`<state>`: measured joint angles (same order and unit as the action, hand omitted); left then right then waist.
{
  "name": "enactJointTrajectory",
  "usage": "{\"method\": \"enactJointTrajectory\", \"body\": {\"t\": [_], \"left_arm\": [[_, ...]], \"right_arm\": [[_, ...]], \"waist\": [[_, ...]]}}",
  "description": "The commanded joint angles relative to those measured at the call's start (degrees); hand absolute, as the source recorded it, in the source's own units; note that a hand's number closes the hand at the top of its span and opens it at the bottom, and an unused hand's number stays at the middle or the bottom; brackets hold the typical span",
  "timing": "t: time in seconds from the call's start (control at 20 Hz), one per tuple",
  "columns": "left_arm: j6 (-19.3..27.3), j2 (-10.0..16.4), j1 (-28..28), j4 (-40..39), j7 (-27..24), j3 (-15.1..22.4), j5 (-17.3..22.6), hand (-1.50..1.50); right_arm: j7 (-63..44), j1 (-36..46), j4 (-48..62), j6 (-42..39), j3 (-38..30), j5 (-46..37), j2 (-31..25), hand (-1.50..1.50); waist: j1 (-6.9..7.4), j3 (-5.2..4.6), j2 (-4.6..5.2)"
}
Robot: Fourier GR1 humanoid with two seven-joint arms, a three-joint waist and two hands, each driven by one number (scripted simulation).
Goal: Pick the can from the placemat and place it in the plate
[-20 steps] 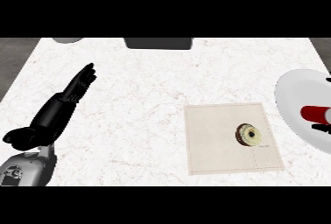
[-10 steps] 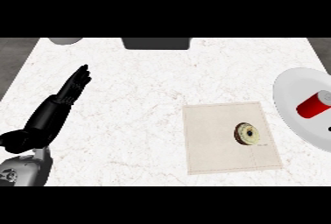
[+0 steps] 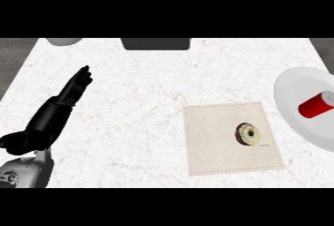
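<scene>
The red can lies tilted on its side in the white plate at the right edge, with no hand touching it. The beige placemat sits left of the plate and carries a round, ring-shaped pastry. My left hand rests open at the far left, fingers straight and pointing away from me, well apart from the placemat. My right hand does not show.
A grey round object sits at the counter's far left corner and a dark rectangular object at the far edge. White marble counter stretches between my left hand and the placemat.
The right hand, seen beside the can at the plate's edge a second ago, has left the view. The can has shifted slightly on the plate. My left hand has barely moved.
</scene>
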<state>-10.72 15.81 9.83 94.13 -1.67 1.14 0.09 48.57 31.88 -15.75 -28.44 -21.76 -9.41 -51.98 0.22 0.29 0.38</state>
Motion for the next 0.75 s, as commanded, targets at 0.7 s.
{"method": "enactJointTrajectory", "body": {"t": [0.7], "left_arm": [[-0.8, 0.5, -1.9, 1.3, -0.5, -0.5, 0.2, 0.00]], "right_arm": [[8.0, -9.7, -5.6, -21.2, 1.4, 6.5, -7.5, -1.50]], "waist": [[-0.37, 0.41, -0.15]]}}
